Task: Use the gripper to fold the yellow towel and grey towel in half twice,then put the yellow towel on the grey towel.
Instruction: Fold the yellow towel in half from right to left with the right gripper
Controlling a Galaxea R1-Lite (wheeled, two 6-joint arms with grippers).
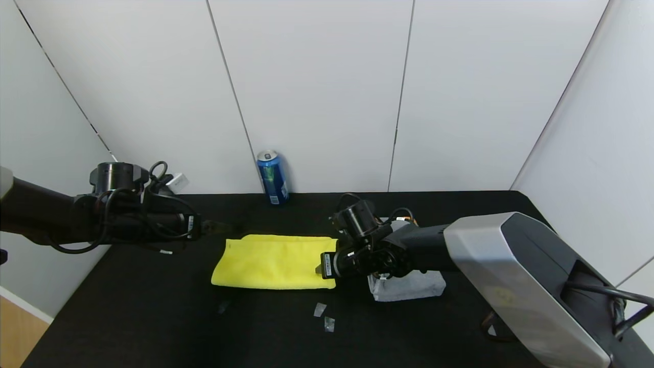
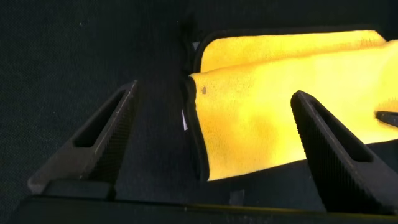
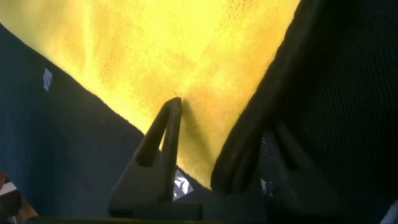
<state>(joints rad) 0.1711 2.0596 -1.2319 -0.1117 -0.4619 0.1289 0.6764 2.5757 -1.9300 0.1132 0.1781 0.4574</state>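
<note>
Yellow towel [image 1: 273, 261] folded flat mid-counter [image 1: 153, 317]; grey towel [image 1: 409, 286] folded just to its right, mostly hidden beneath right arm. Right gripper [image 1: 323, 267] at yellow towel's right edge, fingers [image 3: 158, 152] partly closed around that edge — shown close only from right wrist. Left gripper [image 1: 217, 226] spread wide, hovering near towel's far-left corner; doubled layers [image 2: 261, 106] visible from left wrist and head. Blue can [image 1: 272, 177] upright by back wall.
</note>
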